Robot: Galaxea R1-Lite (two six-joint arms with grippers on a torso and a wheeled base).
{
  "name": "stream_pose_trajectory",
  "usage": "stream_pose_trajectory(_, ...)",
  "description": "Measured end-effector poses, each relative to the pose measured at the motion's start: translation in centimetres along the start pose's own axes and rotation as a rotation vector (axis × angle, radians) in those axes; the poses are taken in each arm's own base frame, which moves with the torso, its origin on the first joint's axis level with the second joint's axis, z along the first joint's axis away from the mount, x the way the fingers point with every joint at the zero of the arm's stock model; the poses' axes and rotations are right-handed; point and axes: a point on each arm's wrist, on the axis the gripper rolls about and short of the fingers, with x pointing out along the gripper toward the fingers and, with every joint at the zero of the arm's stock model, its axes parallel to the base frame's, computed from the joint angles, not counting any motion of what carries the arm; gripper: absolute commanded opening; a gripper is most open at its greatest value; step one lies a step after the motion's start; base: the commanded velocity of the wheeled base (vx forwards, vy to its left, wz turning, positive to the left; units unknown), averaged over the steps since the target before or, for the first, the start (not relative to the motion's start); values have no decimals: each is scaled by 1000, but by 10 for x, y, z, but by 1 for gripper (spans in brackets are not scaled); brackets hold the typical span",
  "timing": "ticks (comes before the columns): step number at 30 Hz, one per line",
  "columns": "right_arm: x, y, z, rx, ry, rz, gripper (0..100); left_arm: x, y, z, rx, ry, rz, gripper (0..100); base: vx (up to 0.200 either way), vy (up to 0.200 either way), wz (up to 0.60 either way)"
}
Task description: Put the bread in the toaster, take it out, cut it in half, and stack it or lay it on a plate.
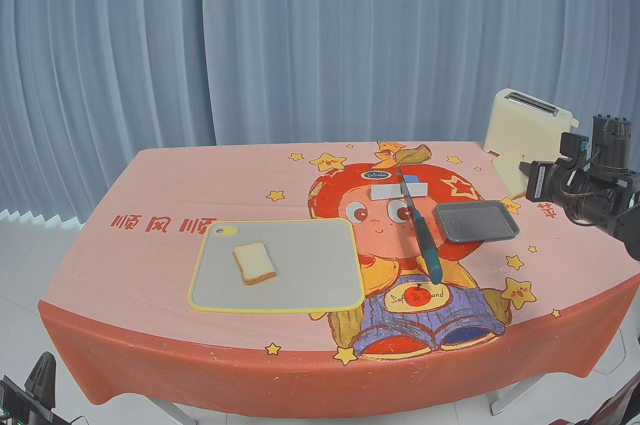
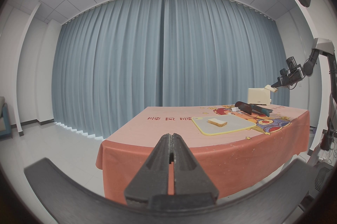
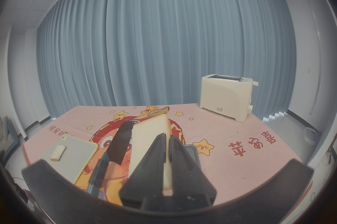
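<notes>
Right gripper (image 3: 165, 138): fingers clamped on a bread slice (image 3: 149, 137), held in the air just in front of the toaster (image 1: 527, 125). Left gripper (image 2: 171, 137): fingers pressed together, empty, well apart from the toaster. Dark tray (image 1: 476, 221) near the toaster, then knife (image 1: 420, 226). Farthest off, cutting board (image 1: 313, 270) bearing a second slice (image 1: 254, 262).

The toaster (image 1: 527, 126) looks smooth cream plastic, the tablecloth (image 1: 167, 193) matt printed cloth, the cutting board (image 1: 307, 266) matt plastic.
</notes>
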Motion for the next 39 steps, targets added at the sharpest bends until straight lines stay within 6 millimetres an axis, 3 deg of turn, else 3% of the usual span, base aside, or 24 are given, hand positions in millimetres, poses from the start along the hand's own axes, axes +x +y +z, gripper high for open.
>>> stream_pose_trajectory(17,66,-11,-28,60,16,-31,0,0,0,0,0,0,-1,0,0,0,0)
stream_pose_trajectory(39,92,-4,-50,86,90,-25,0,0,0,0,0,0,0,0,0,0,0)
